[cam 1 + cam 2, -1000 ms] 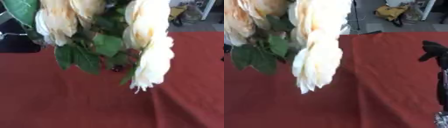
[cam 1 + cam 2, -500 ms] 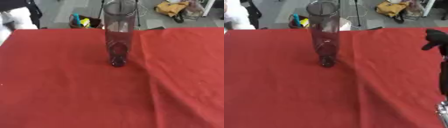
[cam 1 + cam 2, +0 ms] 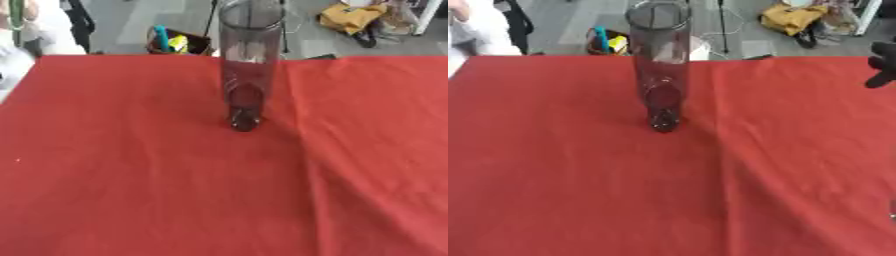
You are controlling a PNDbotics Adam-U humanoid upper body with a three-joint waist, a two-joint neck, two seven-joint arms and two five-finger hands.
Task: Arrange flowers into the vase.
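Note:
A tall clear glass vase [image 3: 248, 65] stands upright on the red tablecloth [image 3: 131, 175], toward the far middle of the table. Nothing shows inside it. No flowers are in either view. A black part of my right hand [image 3: 883, 62] shows at the right edge of the right eye view, level with the table's far edge and well to the right of the vase. My left hand shows in neither view.
A fold runs down the cloth [image 3: 302, 150] from the vase toward the near right. Beyond the far edge, on the floor, sit a dark container with coloured items [image 3: 175, 42] and a yellow bag [image 3: 350, 17].
A second ago cream flowers with green leaves filled the view close to the camera. They left the picture half a second ago, uncovering the vase. The view has shifted slightly since.

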